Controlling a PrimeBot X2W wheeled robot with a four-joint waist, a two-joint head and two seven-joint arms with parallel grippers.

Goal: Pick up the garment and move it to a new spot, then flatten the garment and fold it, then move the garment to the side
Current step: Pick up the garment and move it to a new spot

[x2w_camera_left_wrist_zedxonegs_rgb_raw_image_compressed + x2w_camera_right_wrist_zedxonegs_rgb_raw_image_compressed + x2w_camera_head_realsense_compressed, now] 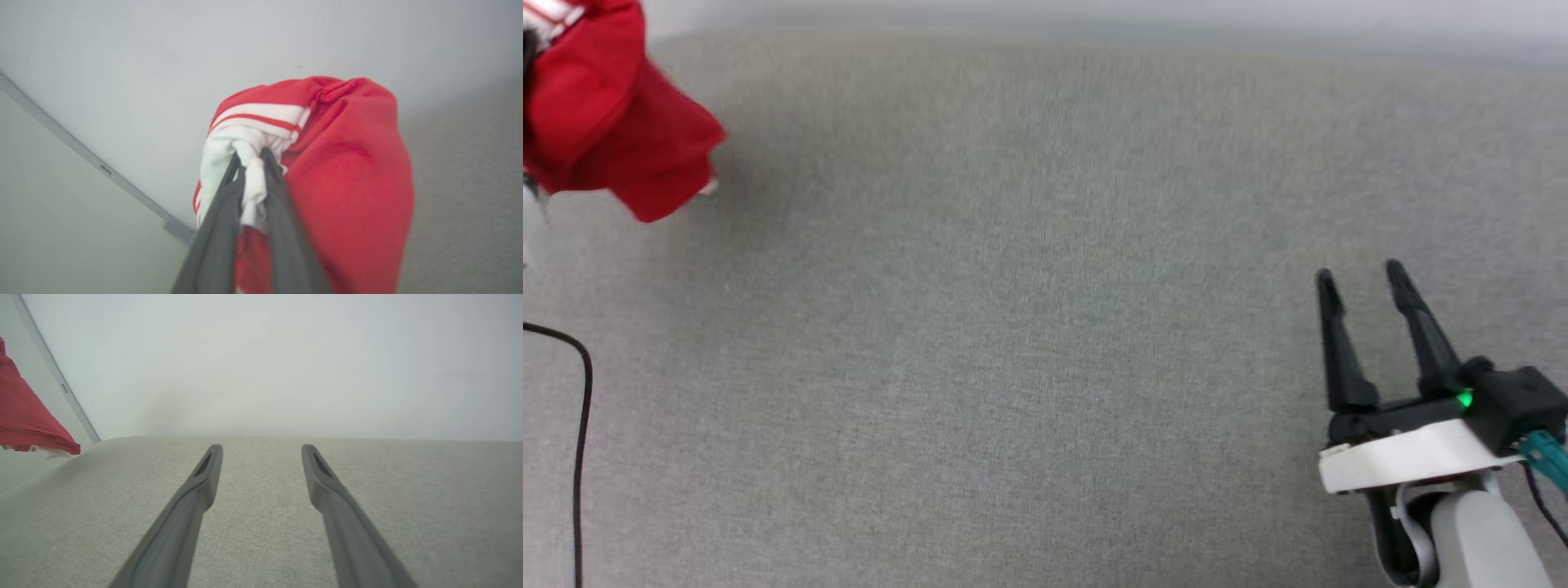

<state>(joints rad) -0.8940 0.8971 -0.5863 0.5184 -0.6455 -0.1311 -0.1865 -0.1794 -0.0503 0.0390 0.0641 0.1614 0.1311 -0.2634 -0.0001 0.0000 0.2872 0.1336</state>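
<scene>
The garment (613, 122), a red jersey with white striped trim, hangs bunched at the far upper left of the head view, lifted above the grey surface. In the left wrist view my left gripper (251, 157) is shut on a white fold of the garment (351, 171), which droops to the right of the fingers. A red corner of the garment (24, 420) shows at the left edge of the right wrist view. My right gripper (1360, 273) stands open at the lower right, its fingers (204, 477) spread over the bare cloth surface with nothing between them.
A grey fabric-covered surface (1045, 327) spans the head view, with a pale wall behind it (261, 355). A black cable (580, 425) loops down at the left edge. A grey strip (102, 169) runs along the wall.
</scene>
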